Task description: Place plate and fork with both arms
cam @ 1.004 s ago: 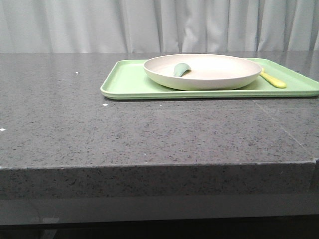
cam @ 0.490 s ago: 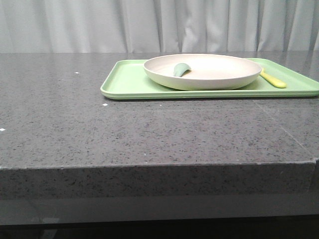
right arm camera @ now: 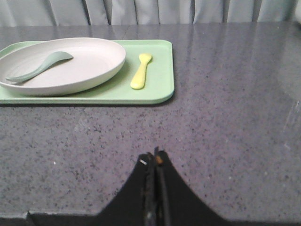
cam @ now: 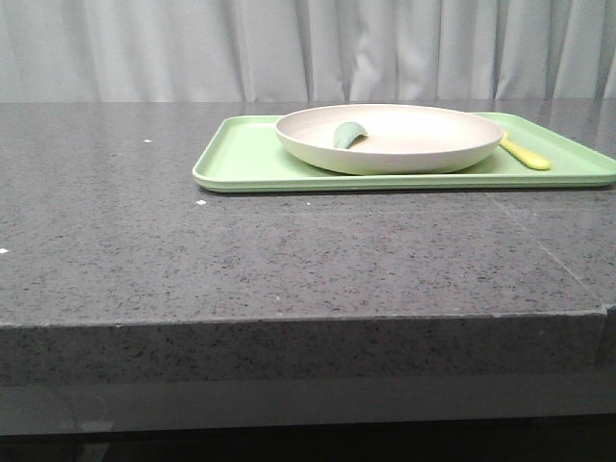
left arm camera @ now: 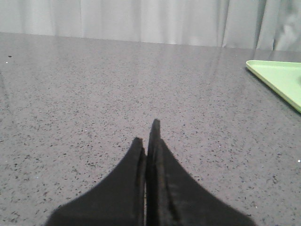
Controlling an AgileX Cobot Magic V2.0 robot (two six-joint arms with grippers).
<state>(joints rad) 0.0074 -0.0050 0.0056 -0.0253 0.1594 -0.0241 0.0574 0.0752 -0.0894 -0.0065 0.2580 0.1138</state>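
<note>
The cream-white plate (cam: pixel 404 142) sits on the light green tray (cam: pixel 245 164) at the table's back right; it also shows in the right wrist view (right arm camera: pixel 89 63). A grey-green spoon-like utensil (cam: pixel 348 134) lies in the plate. The pale yellow fork (cam: pixel 525 152) lies on the tray right of the plate, and shows in the right wrist view (right arm camera: pixel 140 71). My left gripper (left arm camera: pixel 146 134) is shut and empty over bare table, left of the tray. My right gripper (right arm camera: pixel 156 157) is shut and empty near the table's front edge, well short of the tray. Neither gripper shows in the front view.
The grey speckled stone table (cam: pixel 289 250) has its front edge (cam: pixel 289 322) close to the camera. A corner of the tray (left arm camera: pixel 277 80) shows in the left wrist view. A pale curtain (cam: pixel 308 48) hangs behind the table.
The scene shifts a few pixels left in the front view; plate, fork and tray keep their places relative to each other.
</note>
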